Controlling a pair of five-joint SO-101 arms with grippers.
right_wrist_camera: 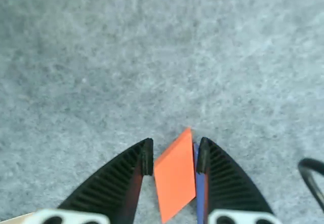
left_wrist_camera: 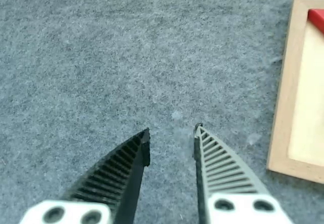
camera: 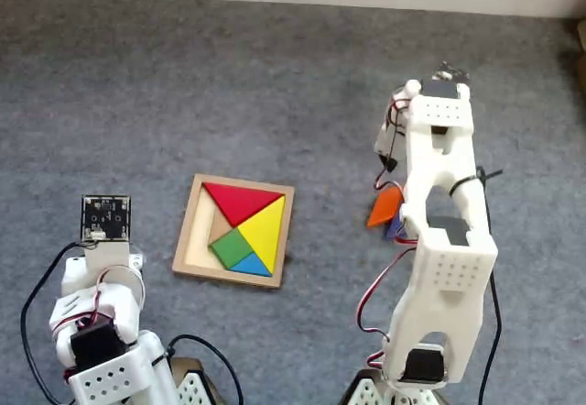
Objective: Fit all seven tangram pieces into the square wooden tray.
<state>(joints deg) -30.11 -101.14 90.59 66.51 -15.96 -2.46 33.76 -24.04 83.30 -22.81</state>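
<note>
- The grey carpet (camera: 137, 84) is short, fuzzy pile that gives a little. I'd push the tips down into it to catch a thin piece's edges.
- The wooden tray (camera: 186, 224) lies between the arms, pale smooth wood with a raised rim. Its side nearer the left arm is bare, so lower pieces in flat.
- The right gripper (right_wrist_camera: 174, 154) stands part open, jaws above the orange piece (right_wrist_camera: 174, 186); no firm pinch that I can see.
- The left gripper (left_wrist_camera: 171, 133) hangs part open over carpet beside the tray, holding nothing.
- Already in the tray, snug edge to edge: red triangle (camera: 240, 199), yellow triangle (camera: 264, 226), green square (camera: 231, 247), light blue triangle (camera: 252, 263).
- The orange piece is flat, slanted and sharp-cornered, well right of the tray. A dark blue piece (right_wrist_camera: 198, 186) touches it, so I'd squeeze the orange alone.
</note>
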